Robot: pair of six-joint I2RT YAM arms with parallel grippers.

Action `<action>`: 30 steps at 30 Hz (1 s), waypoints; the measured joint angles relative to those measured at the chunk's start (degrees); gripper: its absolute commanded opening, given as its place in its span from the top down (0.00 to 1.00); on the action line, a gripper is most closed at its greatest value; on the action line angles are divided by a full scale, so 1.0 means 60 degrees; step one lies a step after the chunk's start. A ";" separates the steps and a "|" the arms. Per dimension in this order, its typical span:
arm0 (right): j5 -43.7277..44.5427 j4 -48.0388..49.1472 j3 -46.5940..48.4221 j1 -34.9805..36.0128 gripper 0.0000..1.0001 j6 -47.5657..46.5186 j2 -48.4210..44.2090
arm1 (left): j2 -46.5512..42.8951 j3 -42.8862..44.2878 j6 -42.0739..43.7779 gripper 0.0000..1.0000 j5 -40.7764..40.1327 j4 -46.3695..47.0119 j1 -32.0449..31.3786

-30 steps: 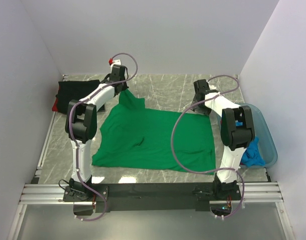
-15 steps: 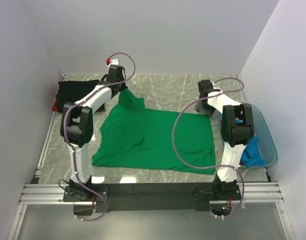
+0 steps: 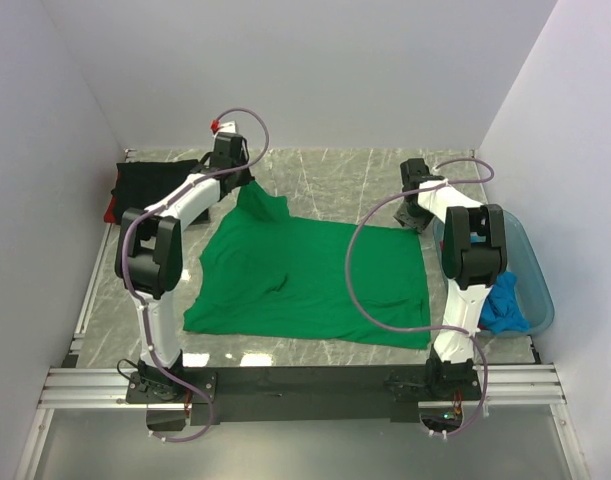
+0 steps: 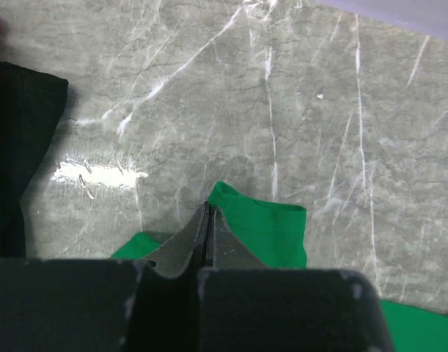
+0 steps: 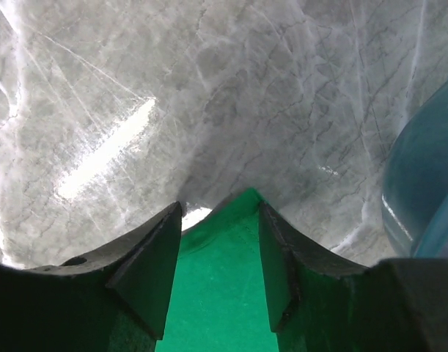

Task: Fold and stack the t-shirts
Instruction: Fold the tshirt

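We are pinching the green t-shirt's (image 3: 305,275) far corner with the left gripper (image 4: 208,213); the right gripper (image 5: 219,210), fingers parted, is straddling the other corner for folding.

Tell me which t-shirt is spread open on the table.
The green t-shirt, mid-table; the black one lies folded at far left, the blue one bunched at the tub.
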 measured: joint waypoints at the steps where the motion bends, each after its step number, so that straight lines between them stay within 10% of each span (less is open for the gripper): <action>1: -0.0004 0.0004 -0.0007 -0.0011 0.53 0.0029 0.0000 | -0.0062 -0.0033 0.0000 1.00 0.0018 0.0025 0.0000; 7: 0.0113 -0.0106 -0.0022 -0.0015 0.99 0.0033 -0.0007 | -0.0346 -0.0080 0.0000 1.00 0.0022 0.0066 0.0000; 30: 0.0503 0.0663 -0.4200 0.1523 1.00 -0.1315 -0.4590 | -0.4707 -0.5235 -0.0918 1.00 -0.1166 0.0506 0.0069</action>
